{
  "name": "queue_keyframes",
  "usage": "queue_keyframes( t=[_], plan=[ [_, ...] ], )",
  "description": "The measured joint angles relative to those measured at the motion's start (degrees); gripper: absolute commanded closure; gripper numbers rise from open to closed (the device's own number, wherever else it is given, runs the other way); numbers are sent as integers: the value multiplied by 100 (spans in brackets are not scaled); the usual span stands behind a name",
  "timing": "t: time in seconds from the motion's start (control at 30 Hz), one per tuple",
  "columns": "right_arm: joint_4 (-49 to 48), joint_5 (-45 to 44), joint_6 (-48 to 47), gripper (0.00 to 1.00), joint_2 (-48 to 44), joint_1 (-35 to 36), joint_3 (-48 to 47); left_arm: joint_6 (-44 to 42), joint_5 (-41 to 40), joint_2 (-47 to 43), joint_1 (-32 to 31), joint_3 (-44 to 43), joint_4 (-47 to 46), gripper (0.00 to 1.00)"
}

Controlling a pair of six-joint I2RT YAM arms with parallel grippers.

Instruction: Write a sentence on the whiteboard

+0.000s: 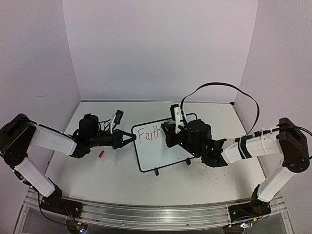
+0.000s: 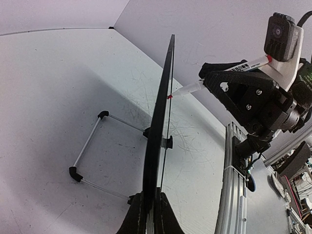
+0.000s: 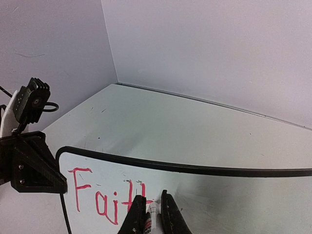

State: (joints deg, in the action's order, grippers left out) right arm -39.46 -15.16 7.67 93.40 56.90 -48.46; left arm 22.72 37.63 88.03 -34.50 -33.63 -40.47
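Observation:
The whiteboard [image 1: 161,157] stands tilted on its wire feet mid-table, with "Faith" written on it in red [image 3: 97,204]. My left gripper [image 1: 132,138] is shut on the board's left edge; in the left wrist view the jaws [image 2: 152,212] clamp the black frame [image 2: 163,102], seen edge-on. My right gripper [image 1: 169,135] is shut on a white marker [image 3: 152,214] with a red tip. That tip touches the board just after the last letter [image 2: 169,96]. The marker body [image 2: 192,88] sticks out from the right gripper's fingers [image 2: 243,92].
A small red cap [image 1: 101,154] lies on the table below my left arm. The board's wire stand [image 2: 90,151] reaches out behind it. Purple walls close off the back and sides. An aluminium rail [image 2: 234,185] runs along the near edge.

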Motion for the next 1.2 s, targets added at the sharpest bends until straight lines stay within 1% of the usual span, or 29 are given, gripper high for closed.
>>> queue_keyframes(
  t=[0.87, 1.07, 1.2],
  plan=[
    [66, 118, 247, 100, -66, 39, 283, -2, -6, 0, 0, 0, 4, 100],
    [441, 23, 170, 100, -439, 23, 439, -20, 22, -3, 0, 0, 0, 100],
    [575, 275, 11, 100, -1108, 11, 611, -20, 23, -10, -1, 0, 2, 100]
  ],
)
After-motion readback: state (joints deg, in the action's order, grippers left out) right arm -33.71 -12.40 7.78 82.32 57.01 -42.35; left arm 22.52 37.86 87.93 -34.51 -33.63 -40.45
